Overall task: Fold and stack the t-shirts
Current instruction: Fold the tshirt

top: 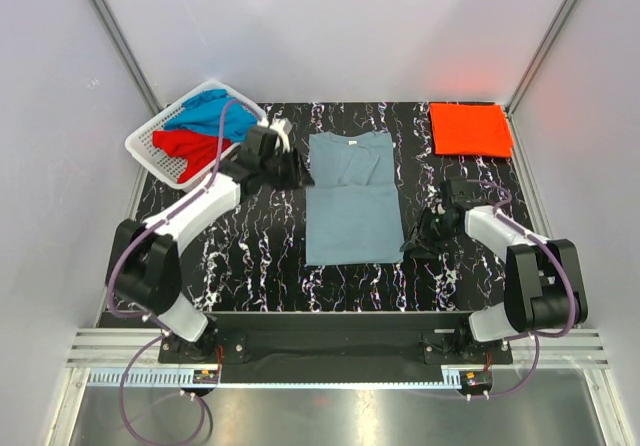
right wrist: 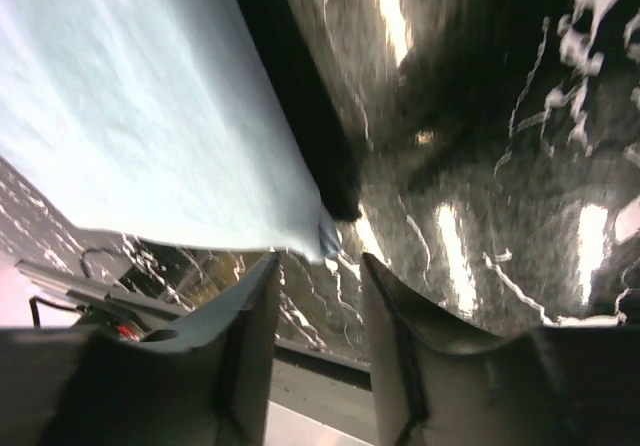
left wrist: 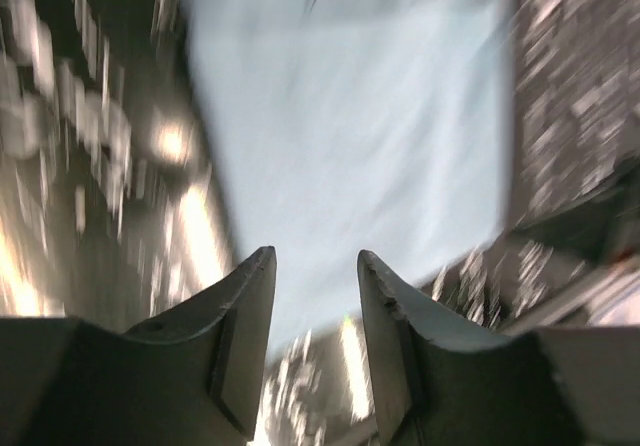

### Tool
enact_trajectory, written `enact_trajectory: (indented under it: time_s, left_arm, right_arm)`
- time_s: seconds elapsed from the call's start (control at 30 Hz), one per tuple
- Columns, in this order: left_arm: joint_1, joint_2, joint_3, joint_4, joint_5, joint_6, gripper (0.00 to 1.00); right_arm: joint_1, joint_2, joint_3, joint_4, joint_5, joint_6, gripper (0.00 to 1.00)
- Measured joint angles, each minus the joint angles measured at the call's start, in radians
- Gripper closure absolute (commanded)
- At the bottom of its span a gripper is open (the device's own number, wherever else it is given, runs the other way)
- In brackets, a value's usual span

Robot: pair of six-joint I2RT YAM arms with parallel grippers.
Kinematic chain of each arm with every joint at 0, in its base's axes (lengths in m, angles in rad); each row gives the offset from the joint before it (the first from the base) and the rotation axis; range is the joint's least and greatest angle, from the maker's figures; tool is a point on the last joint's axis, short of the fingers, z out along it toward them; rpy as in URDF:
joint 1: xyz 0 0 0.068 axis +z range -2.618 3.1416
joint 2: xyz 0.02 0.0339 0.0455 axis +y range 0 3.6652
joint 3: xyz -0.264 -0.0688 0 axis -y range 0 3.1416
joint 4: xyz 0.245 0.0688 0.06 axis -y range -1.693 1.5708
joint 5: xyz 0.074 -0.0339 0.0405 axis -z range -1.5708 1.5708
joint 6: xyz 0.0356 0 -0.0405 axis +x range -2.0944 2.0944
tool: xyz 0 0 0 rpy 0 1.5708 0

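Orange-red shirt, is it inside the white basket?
No, the orange-red shirt lies folded on the table at far right, apart from the white basket at far left.

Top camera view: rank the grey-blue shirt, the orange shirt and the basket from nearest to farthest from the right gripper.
1. grey-blue shirt: just left of the right gripper, which is at the shirt's near right corner.
2. orange shirt: folded at the table's far right corner.
3. basket: at the far left corner, across the table.
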Motion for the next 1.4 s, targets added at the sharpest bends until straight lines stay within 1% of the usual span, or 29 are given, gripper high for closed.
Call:
enact_trajectory:
  time_s: [0.13, 0.27, 0.3, 0.37, 0.4, 0.43, 0.47, 0.5, 0.6, 0.9, 0.93, 1.0, 1.03, 1.1, 1.23, 1.4]
  left_arm:
    - [0.034, 0.179, 0.216, 0.105, 0.020, 0.058, 0.57]
    - [0.060, 0.374, 0.351, 0.158, 0.063, 0.089, 0.57]
    - [0.064, 0.420, 0.377, 0.164, 0.075, 0.091, 0.57]
    - [0.074, 0.512, 0.420, 0.175, 0.093, 0.095, 0.57]
    - [0.078, 0.556, 0.443, 0.174, 0.101, 0.095, 0.57]
    - [0.083, 0.595, 0.466, 0.171, 0.110, 0.096, 0.57]
    - [0.088, 0.634, 0.490, 0.166, 0.117, 0.095, 0.57]
    - [0.092, 0.670, 0.515, 0.165, 0.123, 0.095, 0.57]
    - [0.103, 0.745, 0.553, 0.174, 0.141, 0.085, 0.57]
    - [0.130, 0.761, 0.557, 0.216, 0.170, 0.065, 0.58]
    - [0.131, 0.761, 0.557, 0.218, 0.171, 0.063, 0.58]
    - [0.132, 0.761, 0.556, 0.225, 0.172, 0.058, 0.58]
    - [0.132, 0.761, 0.555, 0.227, 0.172, 0.055, 0.58]
    - [0.132, 0.761, 0.552, 0.232, 0.172, 0.051, 0.58]
    - [0.134, 0.761, 0.549, 0.237, 0.171, 0.044, 0.58]
    - [0.135, 0.761, 0.547, 0.240, 0.171, 0.040, 0.58]
  right_arm:
    - [0.000, 0.055, 0.019, 0.026, 0.020, -0.015, 0.63]
    - [0.000, 0.090, 0.019, 0.047, 0.021, -0.023, 0.71]
    - [0.000, 0.094, 0.019, 0.051, 0.022, -0.024, 0.76]
    - [0.000, 0.096, 0.019, 0.059, 0.022, -0.029, 0.82]
    - [0.000, 0.098, 0.019, 0.068, 0.021, -0.029, 0.91]
    - [0.000, 0.098, 0.019, 0.069, 0.021, -0.029, 0.96]
    - [0.000, 0.100, 0.019, 0.072, 0.022, -0.031, 0.99]
    - [0.000, 0.102, 0.019, 0.074, 0.022, -0.029, 1.00]
    - [0.000, 0.103, 0.010, 0.081, 0.023, -0.021, 1.00]
    - [0.000, 0.097, -0.026, 0.092, 0.026, 0.002, 1.00]
    - [0.000, 0.095, -0.026, 0.092, 0.027, 0.003, 0.96]
    - [0.000, 0.090, -0.026, 0.091, 0.029, 0.007, 0.82]
    - [0.000, 0.084, -0.026, 0.090, 0.030, 0.011, 0.80]
    - [0.000, 0.065, -0.026, 0.088, 0.031, 0.013, 0.78]
    - [0.000, 0.019, -0.014, 0.056, 0.042, 0.016, 0.69]
    - [0.000, 0.007, 0.010, 0.053, 0.029, 0.016, 0.60]
